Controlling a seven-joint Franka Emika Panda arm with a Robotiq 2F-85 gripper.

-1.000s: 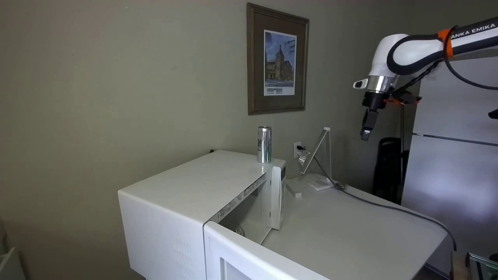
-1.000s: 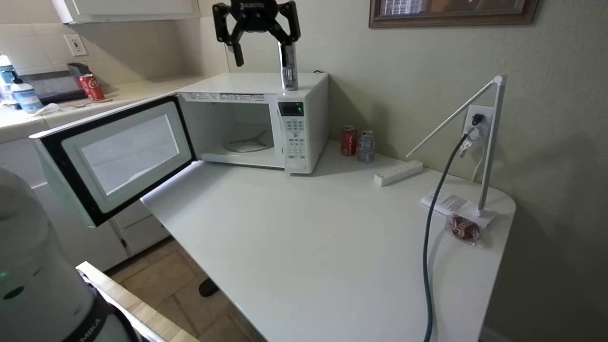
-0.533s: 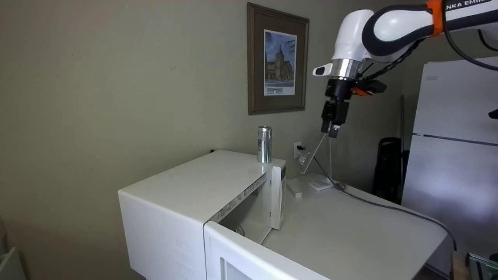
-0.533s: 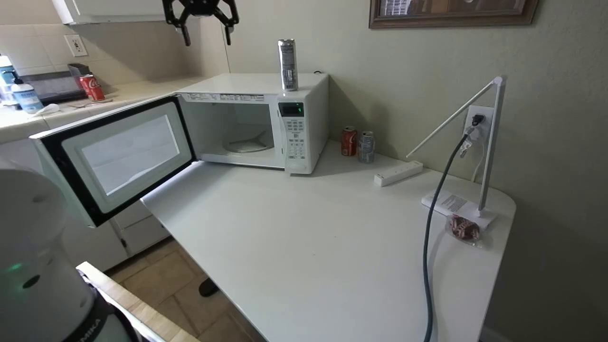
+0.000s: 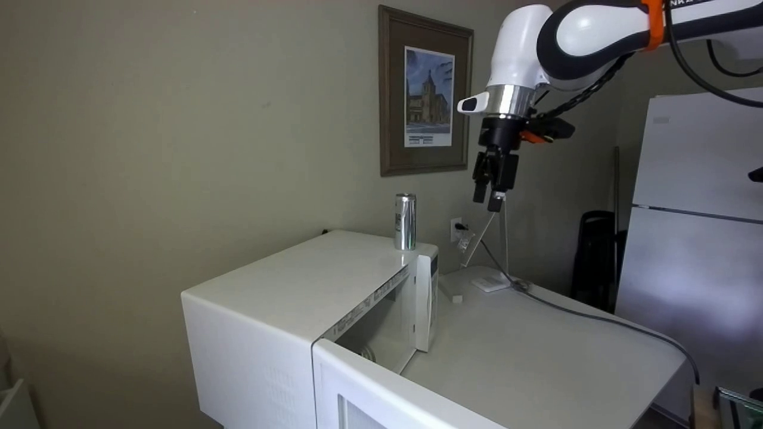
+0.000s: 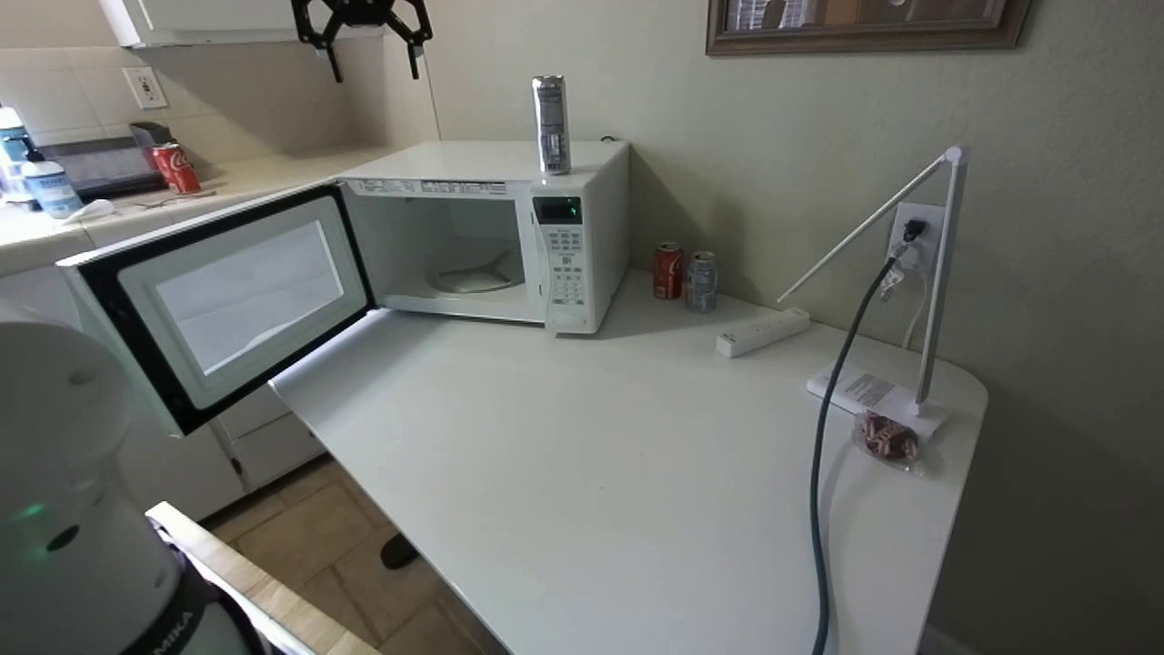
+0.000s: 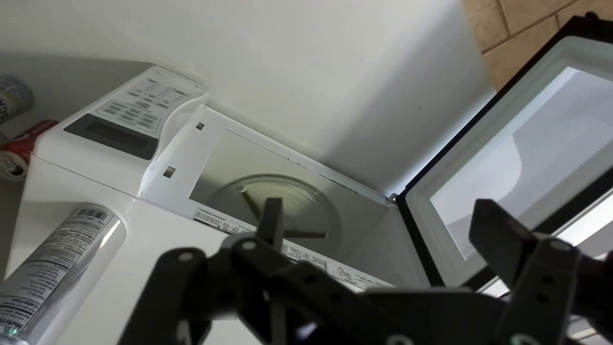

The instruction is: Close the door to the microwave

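Hand (image 6: 377, 78), clearly shifted, hangs high by the open microwave.

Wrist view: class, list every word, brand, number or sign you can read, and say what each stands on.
"Nutri", on the silver can; its finer print is too small.
"CK", apparently, on the grey can, the rest unseen.
Too small or blurred: the keypad and label strip on the microwave.
Nothing readable: the display, the red can.
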